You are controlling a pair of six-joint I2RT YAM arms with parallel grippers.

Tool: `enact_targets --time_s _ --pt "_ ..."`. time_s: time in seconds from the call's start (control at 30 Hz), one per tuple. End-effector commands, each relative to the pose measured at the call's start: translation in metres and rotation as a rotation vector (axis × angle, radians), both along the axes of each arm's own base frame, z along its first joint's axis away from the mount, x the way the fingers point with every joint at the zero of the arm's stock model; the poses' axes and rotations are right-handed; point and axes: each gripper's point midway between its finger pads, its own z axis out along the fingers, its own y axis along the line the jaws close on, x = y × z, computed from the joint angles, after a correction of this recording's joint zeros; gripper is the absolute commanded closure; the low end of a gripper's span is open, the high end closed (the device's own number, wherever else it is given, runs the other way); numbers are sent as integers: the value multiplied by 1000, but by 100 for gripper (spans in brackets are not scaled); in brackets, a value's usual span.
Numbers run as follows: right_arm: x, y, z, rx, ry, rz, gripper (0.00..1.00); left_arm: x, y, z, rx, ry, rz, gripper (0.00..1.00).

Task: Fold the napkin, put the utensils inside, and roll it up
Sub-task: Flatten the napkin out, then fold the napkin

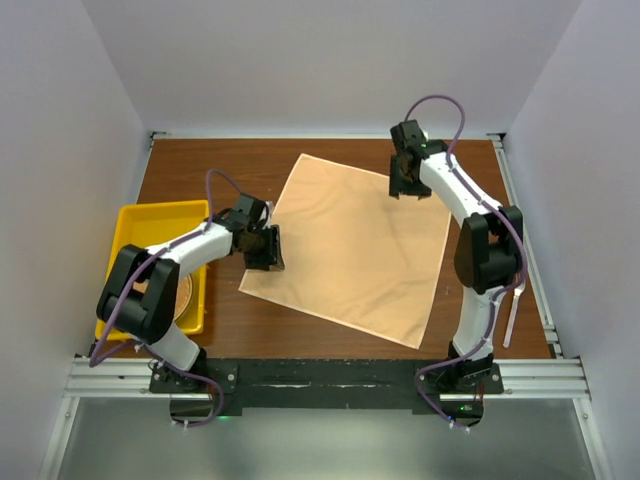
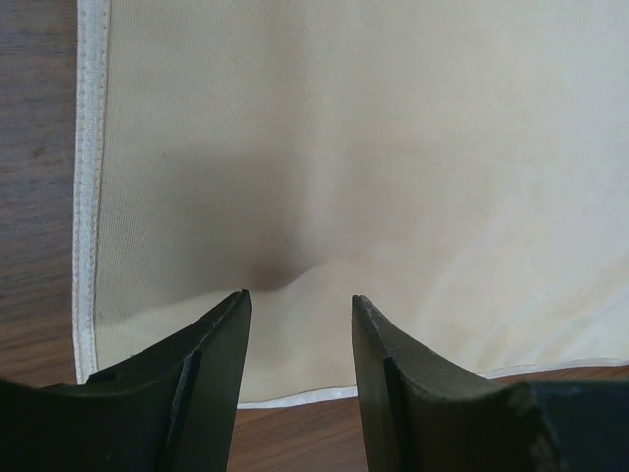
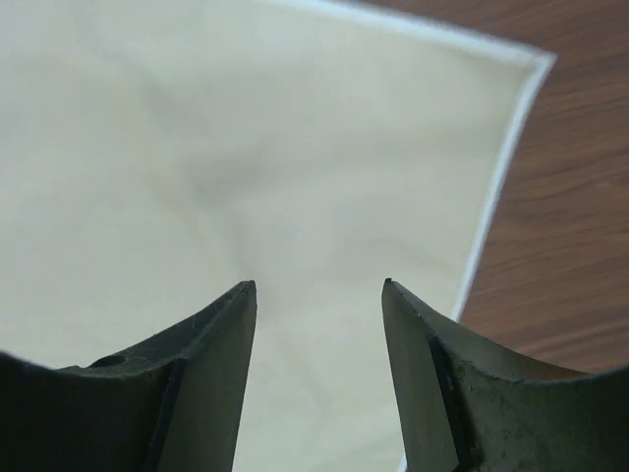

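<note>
The peach-orange napkin point(image 1: 350, 250) lies spread flat on the brown table, turned at an angle. My left gripper point(image 1: 268, 250) is open over its left corner; in the left wrist view point(image 2: 298, 295) the cloth point(image 2: 344, 147) and its white hem lie just under the fingertips. My right gripper point(image 1: 403, 185) is open over the far right corner; the right wrist view point(image 3: 319, 283) shows the cloth point(image 3: 246, 147) between the open jaws. A slim pale object point(image 1: 512, 315) lies by the right arm; I cannot tell if it is the fork.
A yellow tray point(image 1: 160, 210) stands at the left edge with a round wicker mat point(image 1: 185, 295) in it, partly hidden by the left arm. White walls close the table in at the back and both sides.
</note>
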Motion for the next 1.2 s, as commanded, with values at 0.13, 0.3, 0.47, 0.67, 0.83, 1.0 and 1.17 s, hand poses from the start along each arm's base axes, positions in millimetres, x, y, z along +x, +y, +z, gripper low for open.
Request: enact_targets --time_s 0.13,0.3,0.47,0.67,0.83,1.0,1.17 --pt "-31 34 -42 212 82 54 45 6 2 -11 16 -16 3 49" --pt "-25 34 -59 198 99 43 47 2 3 -12 16 -12 -3 48" --pt "-19 51 -47 74 91 199 43 10 11 19 45 -87 21 46" --pt "-65 147 -10 133 38 439 21 25 54 131 91 -379 260 17" --pt "-111 248 -5 235 17 656 24 -7 84 197 27 -515 448 16" --pt "-156 339 -16 270 45 811 53 -51 112 260 -90 -707 562 15" --pt "-201 403 -17 311 41 952 61 -79 134 294 -117 -845 598 11"
